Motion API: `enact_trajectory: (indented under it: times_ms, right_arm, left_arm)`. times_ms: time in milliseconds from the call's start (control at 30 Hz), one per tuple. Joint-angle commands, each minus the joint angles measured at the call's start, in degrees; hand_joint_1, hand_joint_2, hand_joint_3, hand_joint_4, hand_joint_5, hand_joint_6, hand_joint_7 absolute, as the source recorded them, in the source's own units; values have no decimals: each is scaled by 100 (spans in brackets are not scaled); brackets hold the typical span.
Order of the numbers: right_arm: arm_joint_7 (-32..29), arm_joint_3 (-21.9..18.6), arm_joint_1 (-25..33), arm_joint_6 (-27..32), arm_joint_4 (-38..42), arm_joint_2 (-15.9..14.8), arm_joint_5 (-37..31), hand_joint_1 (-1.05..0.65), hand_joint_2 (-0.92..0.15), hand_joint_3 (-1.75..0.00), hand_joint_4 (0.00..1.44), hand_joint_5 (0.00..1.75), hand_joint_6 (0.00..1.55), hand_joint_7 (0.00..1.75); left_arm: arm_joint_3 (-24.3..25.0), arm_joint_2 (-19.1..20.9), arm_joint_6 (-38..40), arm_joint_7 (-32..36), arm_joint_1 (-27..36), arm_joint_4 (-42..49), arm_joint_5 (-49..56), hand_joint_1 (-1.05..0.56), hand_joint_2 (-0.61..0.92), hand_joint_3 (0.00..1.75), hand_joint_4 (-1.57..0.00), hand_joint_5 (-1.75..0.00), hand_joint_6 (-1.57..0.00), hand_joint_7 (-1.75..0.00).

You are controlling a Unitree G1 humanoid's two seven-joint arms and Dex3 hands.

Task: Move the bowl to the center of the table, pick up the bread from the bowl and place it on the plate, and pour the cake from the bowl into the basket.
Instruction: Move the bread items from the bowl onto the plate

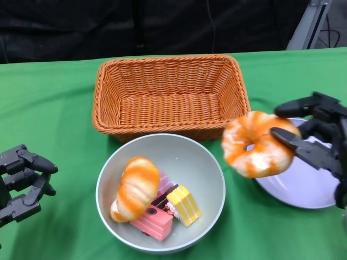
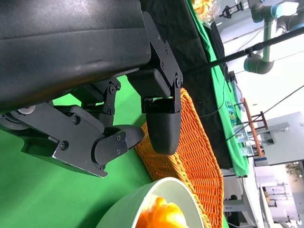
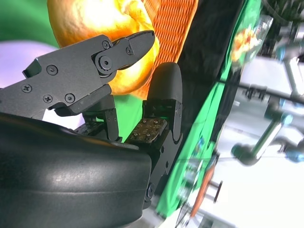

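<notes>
The left hand (image 1: 21, 181) waits above the green cloth well left of the bowl (image 1: 209, 179), fingers curled and holding nothing. The bowl sits near the table's middle, just in front of the basket (image 1: 169, 95), with a second bread (image 1: 136, 188) and cake pieces (image 1: 173, 208) inside. Right of it, the right hand (image 1: 317, 142) pinches a ring-shaped bread (image 1: 257, 143) in the air between the bowl and the plate (image 1: 303, 189), over the plate's near edge. The hold looks shallow: the fingertips (image 3: 137, 45) press only one side of the soft bread. It could slip or roll off the plate's rim if released too early.
</notes>
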Motion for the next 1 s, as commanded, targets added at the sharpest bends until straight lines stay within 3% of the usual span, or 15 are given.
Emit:
enact_trajectory:
  times_ms: [33, 133, 233, 367, 500, 767, 1000]
  right_arm:
    - [-30, -160, 72, -89, -97, -79, 121, -14, -92, -5, 64, 147, 76, 95]
    - [-21, -224, 92, -118, -81, -83, 193, -14, -92, -6, 64, 147, 76, 95]
    - [-135, -706, 166, -389, 270, -121, 507, -13, -92, -10, 62, 148, 73, 94]
    - [-128, -775, 156, -499, 371, -120, 546, -13, -92, -10, 63, 146, 73, 92]
    - [-398, -1026, 125, -741, 1086, -277, 379, -11, -92, -12, 63, 141, 75, 87]
    - [-875, -939, -48, -1129, 1844, -394, -18, -12, -92, -6, 67, 131, 80, 77]
    - [-911, -802, -176, -1223, 2229, -430, -178, -11, -91, -2, 74, 120, 86, 68]
  left_arm:
    - [22, 113, -78, -17, -37, 49, -22, -5, 68, 84, -78, -142, -84, -107]
    - [19, 116, -70, 0, -36, 45, -5, -4, 67, 85, -78, -142, -84, -107]
    - [32, 127, -100, 10, -66, 95, -3, -3, 67, 86, -78, -142, -84, -107]
    - [33, 130, -118, 6, -76, 118, -7, -3, 66, 87, -79, -142, -84, -108]
    - [30, 182, -128, 51, -113, 191, 64, -5, 65, 86, -78, -141, -84, -108]
    - [57, 201, -175, -30, -177, 357, -14, -5, 66, 84, -78, -142, -84, -108]
    - [49, 212, -207, -20, -187, 399, 9, -4, 66, 84, -78, -142, -83, -109]
